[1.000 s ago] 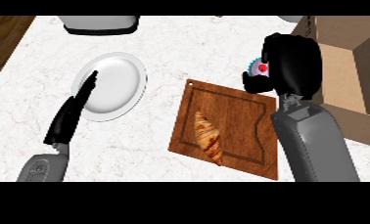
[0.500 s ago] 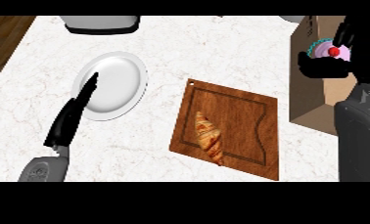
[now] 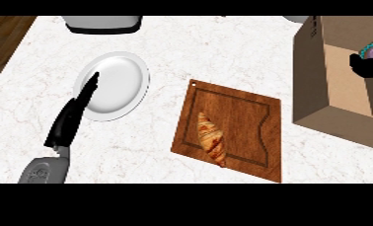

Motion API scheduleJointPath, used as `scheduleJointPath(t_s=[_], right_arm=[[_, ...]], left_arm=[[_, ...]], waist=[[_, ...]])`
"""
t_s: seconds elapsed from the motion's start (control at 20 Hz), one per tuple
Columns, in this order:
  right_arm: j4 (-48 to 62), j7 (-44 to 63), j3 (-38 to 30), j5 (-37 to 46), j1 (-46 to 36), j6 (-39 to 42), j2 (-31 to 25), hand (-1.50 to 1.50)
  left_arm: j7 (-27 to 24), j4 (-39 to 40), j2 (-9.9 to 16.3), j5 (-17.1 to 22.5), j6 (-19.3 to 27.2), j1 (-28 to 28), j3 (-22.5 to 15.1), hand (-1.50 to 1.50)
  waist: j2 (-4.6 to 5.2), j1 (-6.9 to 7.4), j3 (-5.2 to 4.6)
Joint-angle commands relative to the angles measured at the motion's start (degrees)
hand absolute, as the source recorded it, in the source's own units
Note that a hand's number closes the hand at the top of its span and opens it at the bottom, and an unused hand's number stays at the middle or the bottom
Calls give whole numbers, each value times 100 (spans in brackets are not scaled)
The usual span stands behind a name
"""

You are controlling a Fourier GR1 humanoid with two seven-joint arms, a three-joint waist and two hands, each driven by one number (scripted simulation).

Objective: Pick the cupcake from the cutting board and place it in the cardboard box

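Right hand [image 3: 360,63] shows only as a dark sliver at the frame's right edge, over the open cardboard box [image 3: 315,89]; whether it is closed I cannot tell. A bit of the cupcake [image 3: 368,51] peeks just above it. Left hand [image 3: 71,114] rests open, fingers straight, over the white plate [image 3: 120,84]. A croissant [image 3: 210,138] lies on the cutting board [image 3: 244,116].

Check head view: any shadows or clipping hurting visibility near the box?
Head view: lighting even, no glare. The box has a shaded near wall and a lighter inside. The right robot hand is cut by the right edge, so the cupcake barely shows. The board and croissant are evenly lit.
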Motion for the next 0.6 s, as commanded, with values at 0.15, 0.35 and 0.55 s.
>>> scheduleJointPath(t_s=[0.15, 0.35, 0.55], right_arm=[[1855, -455, -859, -669, -87, 70, -358, 150], [2557, -749, -1010, -1096, -120, 127, -202, -150], [3208, -1739, -1114, -1449, -351, -758, -327, -150]], left_arm=[[-43, 166, -73, -122, 90, -136, -54, 0], [9, -51, -1, 17, -93, -63, -17, 0], [-17, 95, -180, -150, 101, -53, -124, 0]], waist=[[40, 36, 5], [23, 85, 7], [27, 83, 7]])
